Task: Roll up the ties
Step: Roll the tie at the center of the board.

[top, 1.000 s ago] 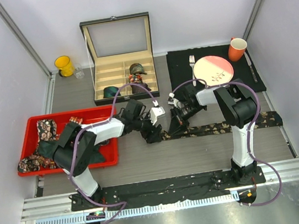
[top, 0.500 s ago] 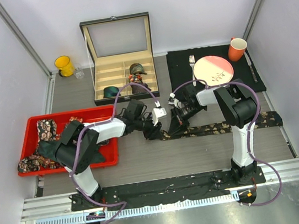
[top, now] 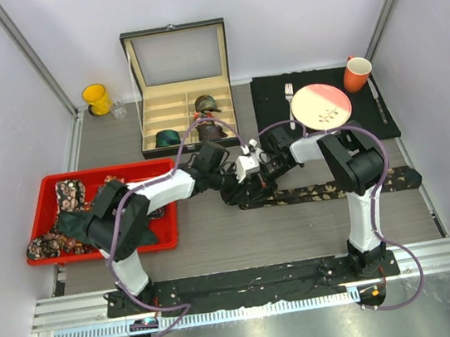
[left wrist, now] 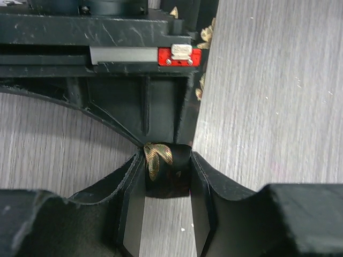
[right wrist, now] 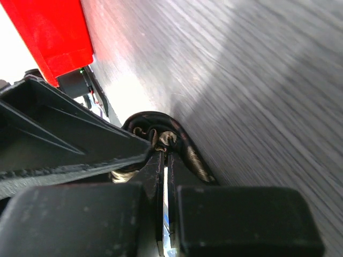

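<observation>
Now the left tool (left wrist: 167, 174) is clamping the tie (left wrist: 161, 158) at its coil. The right tool (right wrist: 163, 158) is pinching it too.

Lab robot cell, not a home. White panel walls (top: 286, 9) on aluminium posts (top: 29, 53). Two arms (top: 351, 167) bolted to a black baseplate (top: 249, 282) beside a rail (top: 253, 309). Grey table (top: 300, 225) staged with props: red tray (top: 92, 177), box (top: 167, 101), yellow cup (top: 96, 98), orange cup (top: 357, 74), plate (top: 321, 106) on a mat (top: 269, 95).

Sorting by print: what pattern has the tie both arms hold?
Gold leaves on black tie; clearest in left wrist view.
</observation>
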Motion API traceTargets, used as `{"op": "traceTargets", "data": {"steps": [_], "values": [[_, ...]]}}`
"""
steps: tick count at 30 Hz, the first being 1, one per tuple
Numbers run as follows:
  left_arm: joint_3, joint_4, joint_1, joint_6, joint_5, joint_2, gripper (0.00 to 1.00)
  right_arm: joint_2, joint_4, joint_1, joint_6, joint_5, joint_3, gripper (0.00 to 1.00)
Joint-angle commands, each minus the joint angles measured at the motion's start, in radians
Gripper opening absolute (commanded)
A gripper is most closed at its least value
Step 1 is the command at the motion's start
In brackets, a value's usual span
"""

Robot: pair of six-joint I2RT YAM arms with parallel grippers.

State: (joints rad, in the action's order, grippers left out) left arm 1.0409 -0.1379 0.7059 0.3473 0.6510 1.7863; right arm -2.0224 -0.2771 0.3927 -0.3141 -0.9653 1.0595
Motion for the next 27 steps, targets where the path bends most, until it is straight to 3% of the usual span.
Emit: {"op": "traceTargets", "data": {"steps": [1, 9, 25, 27], "values": [[0.051, -0.015, 0.036, 0.036, 0.003, 0.053, 0.39, -0.018, 0.079, 0.003, 0.030, 0.284, -0.035, 0.01], [0.044, -0.179, 0.067, 0.196, -0.162, 0.097, 0.38, 0.013, 0.093, 0.003, 0.029, 0.274, -0.053, 0.01], [0.205, -0.433, 0.122, 0.274, -0.263, 0.163, 0.33, 0.030, 0.013, -0.015, 0.056, 0.166, -0.015, 0.02], [0.211, -0.445, 0.124, 0.275, -0.284, 0.171, 0.33, 0.027, -0.013, -0.021, 0.076, 0.140, 0.003, 0.06]]}}
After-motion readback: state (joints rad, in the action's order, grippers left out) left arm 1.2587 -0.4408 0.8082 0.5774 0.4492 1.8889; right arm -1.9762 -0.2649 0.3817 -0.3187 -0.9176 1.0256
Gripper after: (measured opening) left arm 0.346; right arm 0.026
